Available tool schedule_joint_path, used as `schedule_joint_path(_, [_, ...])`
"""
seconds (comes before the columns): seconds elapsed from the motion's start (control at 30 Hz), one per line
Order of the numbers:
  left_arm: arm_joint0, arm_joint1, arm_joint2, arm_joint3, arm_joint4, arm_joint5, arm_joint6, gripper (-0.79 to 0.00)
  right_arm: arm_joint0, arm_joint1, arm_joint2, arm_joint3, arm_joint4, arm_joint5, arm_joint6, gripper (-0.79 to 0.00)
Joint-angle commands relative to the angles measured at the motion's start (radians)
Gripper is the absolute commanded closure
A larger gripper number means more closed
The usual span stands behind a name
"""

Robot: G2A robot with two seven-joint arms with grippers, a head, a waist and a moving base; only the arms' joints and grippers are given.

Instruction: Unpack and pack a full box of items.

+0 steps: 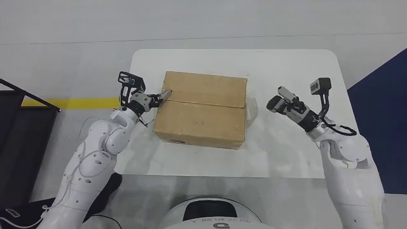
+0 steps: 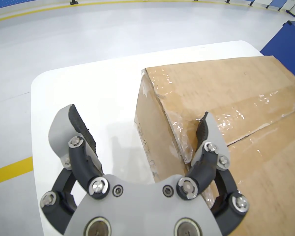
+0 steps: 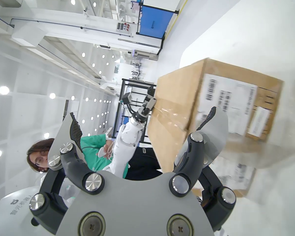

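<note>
A closed cardboard box stands mid-table, its two top flaps meeting at a seam covered with clear tape. My left gripper is open at the box's left end, level with the seam. In the left wrist view one finger hangs over the box top, the other over the table beside it. To the right of the box and apart from it, my right gripper is open and holds nothing. Its wrist view faces the box's labelled end.
The white table has bare surface on all sides of the box, widest at the right. A black rack stands on the floor to the left. A blue panel borders the right side.
</note>
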Motion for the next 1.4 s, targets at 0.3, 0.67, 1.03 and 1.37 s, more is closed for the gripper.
schedule_joint_path(0.3, [0.0, 0.0, 0.0, 0.0, 0.0, 0.0, 0.0, -0.785, 0.004, 0.005, 0.001, -0.009, -0.154, -0.026, -0.029, -0.785])
schedule_joint_path(0.67, [0.0, 0.0, 0.0, 0.0, 0.0, 0.0, 0.0, -0.785, -0.058, 0.018, -0.032, 0.008, -0.503, -0.191, -0.138, -0.785])
schedule_joint_path(1.03, [0.0, 0.0, 0.0, 0.0, 0.0, 0.0, 0.0, -0.785, -0.088, 0.022, -0.06, -0.03, -0.666, -0.216, -0.149, -0.785])
schedule_joint_path(1.37, [0.0, 0.0, 0.0, 0.0, 0.0, 0.0, 0.0, -0.785, -0.205, 0.02, -0.142, -0.109, -1.063, -0.193, -0.364, -0.785])
